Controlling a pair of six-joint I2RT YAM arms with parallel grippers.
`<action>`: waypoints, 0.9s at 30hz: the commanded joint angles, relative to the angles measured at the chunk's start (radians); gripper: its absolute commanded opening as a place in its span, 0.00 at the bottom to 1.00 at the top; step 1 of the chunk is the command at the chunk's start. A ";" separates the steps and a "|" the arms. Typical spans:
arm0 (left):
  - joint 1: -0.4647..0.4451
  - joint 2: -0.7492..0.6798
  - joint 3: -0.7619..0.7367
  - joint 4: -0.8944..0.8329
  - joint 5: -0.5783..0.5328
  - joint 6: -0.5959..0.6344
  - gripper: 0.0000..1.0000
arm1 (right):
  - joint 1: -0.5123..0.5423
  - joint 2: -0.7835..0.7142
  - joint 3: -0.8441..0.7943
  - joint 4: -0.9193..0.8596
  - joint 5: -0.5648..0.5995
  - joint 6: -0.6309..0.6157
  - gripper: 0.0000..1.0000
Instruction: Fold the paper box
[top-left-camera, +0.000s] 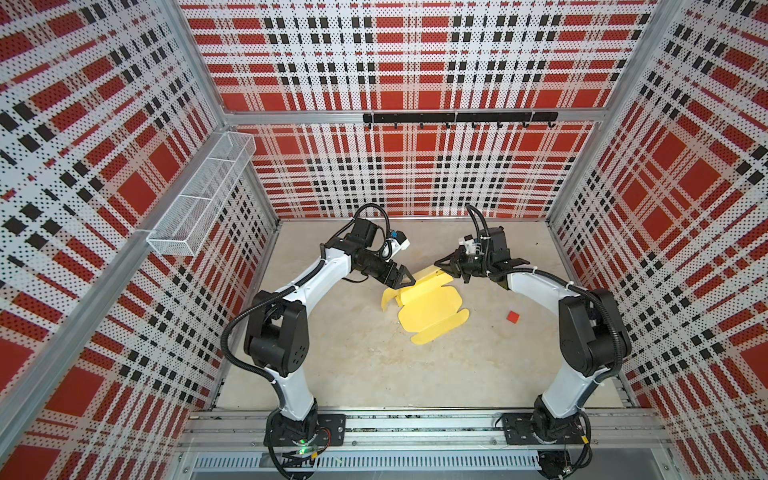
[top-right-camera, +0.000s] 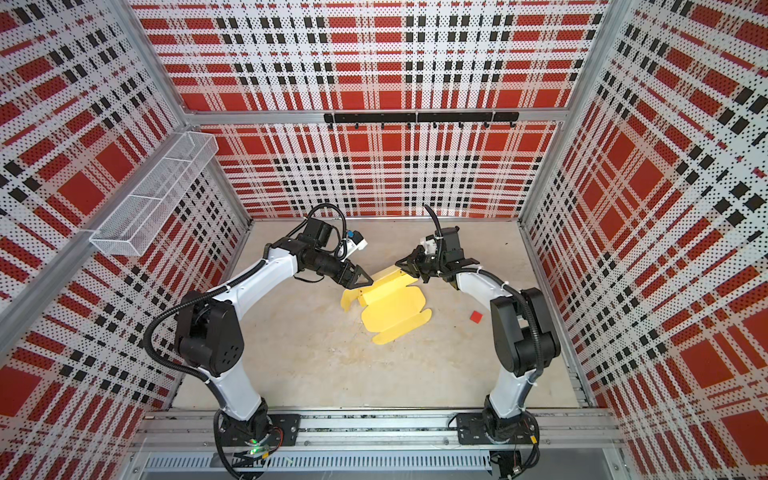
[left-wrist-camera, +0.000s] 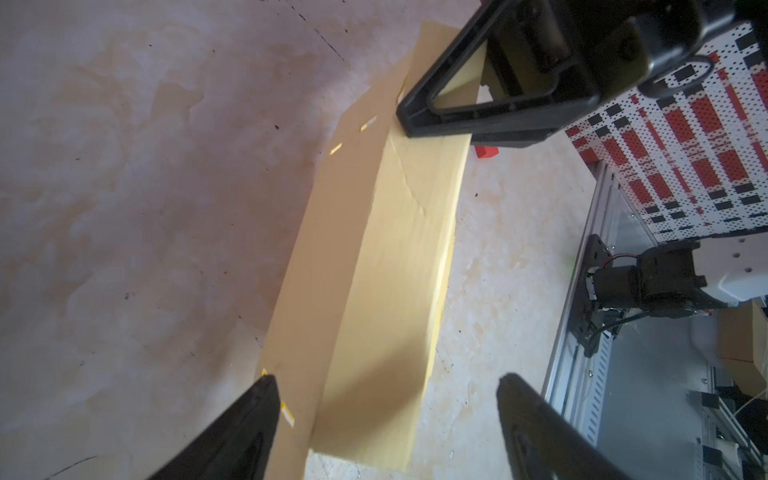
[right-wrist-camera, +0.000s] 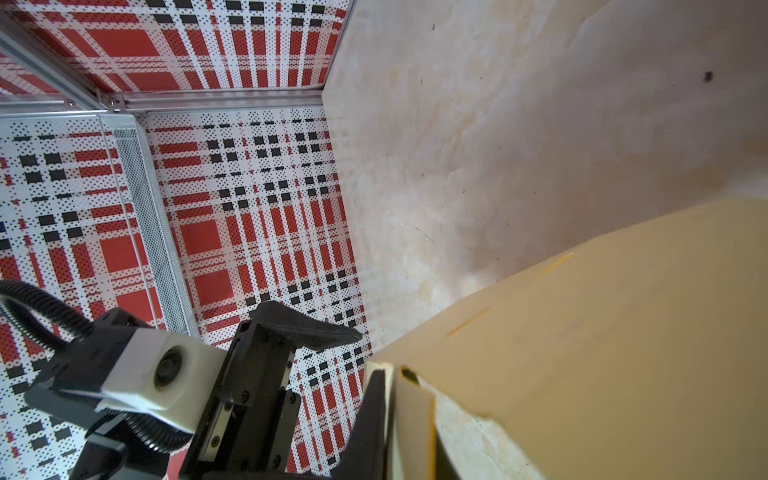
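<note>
- The paper box (top-left-camera: 432, 309), a pale yellow die-cut card only partly folded, lies on the tabletop (top-left-camera: 353, 357). In both top views it sits at or a little right of the middle of the frame, between the two arms.
- Its broad centre panel rests flat, with rounded flaps spreading from its left and lower edges. The far strip, toward the upper part of the frame, stands raised off the surface.
- The right tool (top-left-camera: 441, 266) reaches in from the right of the frame, its jaws drawn almost together on the upper-right end of that raised strip.
- In the left wrist view, one black triangular finger (left-wrist-camera: 457, 124) of the right tool presses against the card at the fold, in the upper right of the frame.
- In the right wrist view, the card's edge sits hard against the tool's finger at the lower middle of the frame.
- The left tool (top-left-camera: 409, 281), coming in from the left, is spread wide and grips nothing.
- In the left wrist view, the left tool's two fingertips (left-wrist-camera: 257, 399) stand apart at the bottom of the frame, one on either side of the near end of the raised strip.
- A small red square piece (top-left-camera: 513, 316) sits on the tabletop to the right of the box, clear of it and of both tools.
- A white wire basket (top-left-camera: 199, 195) hangs on the left wall, and a black hook rail (top-left-camera: 459, 118) runs across the back wall.
</note>
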 joint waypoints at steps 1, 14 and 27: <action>0.002 0.045 0.027 -0.028 0.037 0.014 0.85 | -0.004 0.037 0.013 0.009 -0.039 -0.038 0.11; -0.004 0.135 0.067 -0.069 -0.045 0.017 0.79 | -0.005 0.095 -0.012 0.163 -0.022 0.054 0.18; -0.032 0.128 0.056 -0.058 -0.111 0.013 0.71 | 0.011 0.050 -0.085 0.193 0.042 0.067 0.31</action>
